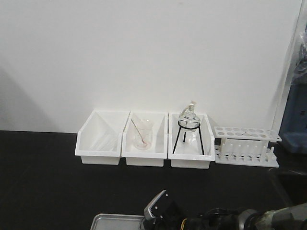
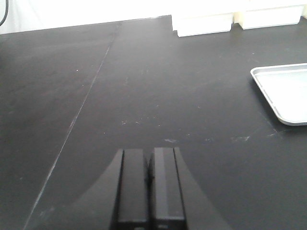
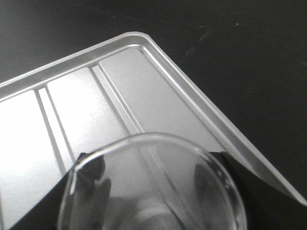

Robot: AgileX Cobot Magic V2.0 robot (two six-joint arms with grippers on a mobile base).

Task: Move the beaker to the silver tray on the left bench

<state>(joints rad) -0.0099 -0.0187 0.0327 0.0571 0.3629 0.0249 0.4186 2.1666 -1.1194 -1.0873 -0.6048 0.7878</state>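
Note:
The clear, empty beaker (image 3: 158,191) fills the lower part of the right wrist view. My right gripper (image 3: 156,177) is shut on it, with a dark finger (image 3: 98,175) showing through the glass on each side. It is down on a corner of the silver tray (image 3: 86,105), which lies on the black bench (image 3: 240,57). In the front view the right gripper (image 1: 158,208) is low at the bottom edge beside the tray (image 1: 115,221); the beaker does not show there. My left gripper (image 2: 149,155) is shut and empty above the bare bench (image 2: 144,86), with the tray (image 2: 285,91) to its right.
Three deep white bins stand along the back wall: one (image 1: 99,139) holding thin clear items, one with a beaker and rod (image 1: 142,136), one with a round flask on a black tripod (image 1: 188,120). A white test-tube rack (image 1: 246,146) stands to their right.

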